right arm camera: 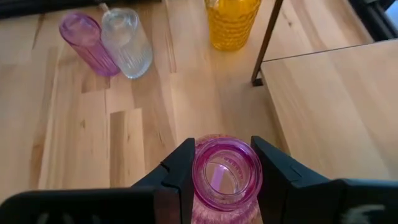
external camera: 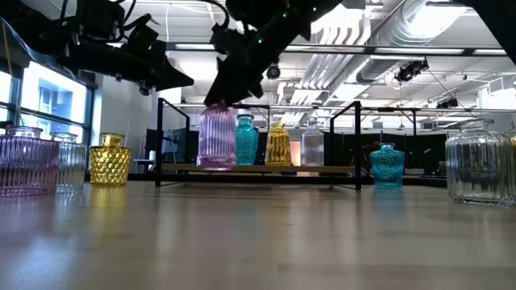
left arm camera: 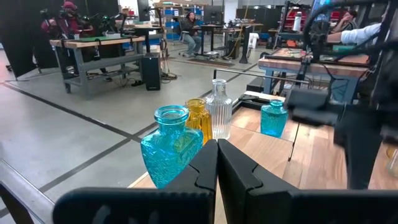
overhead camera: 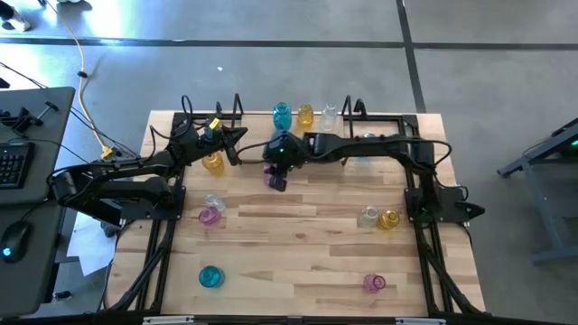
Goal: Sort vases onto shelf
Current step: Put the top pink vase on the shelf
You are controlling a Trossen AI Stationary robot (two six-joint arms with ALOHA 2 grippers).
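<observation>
Now, shelf (external camera: 258, 168) at table's far edge holds teal, yellow, clear vases. My right gripper (right arm camera: 225, 177) clamps pink vase (right arm camera: 225, 173) by neck, just before shelf's left end. My left gripper (left arm camera: 217, 163) closed, empty, near shelf's left end.

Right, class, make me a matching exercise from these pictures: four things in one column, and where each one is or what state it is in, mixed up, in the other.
Things:
1. pink vase
2. clear vase
3. left claw
4. yellow vase

Places or states:
A. standing on the shelf, last in its row
B. shut, holding nothing
C. gripped at the neck by the right claw
D. standing on the table beside the shelf's left end

Pairs: 1-C, 2-A, 3-B, 4-D
</observation>
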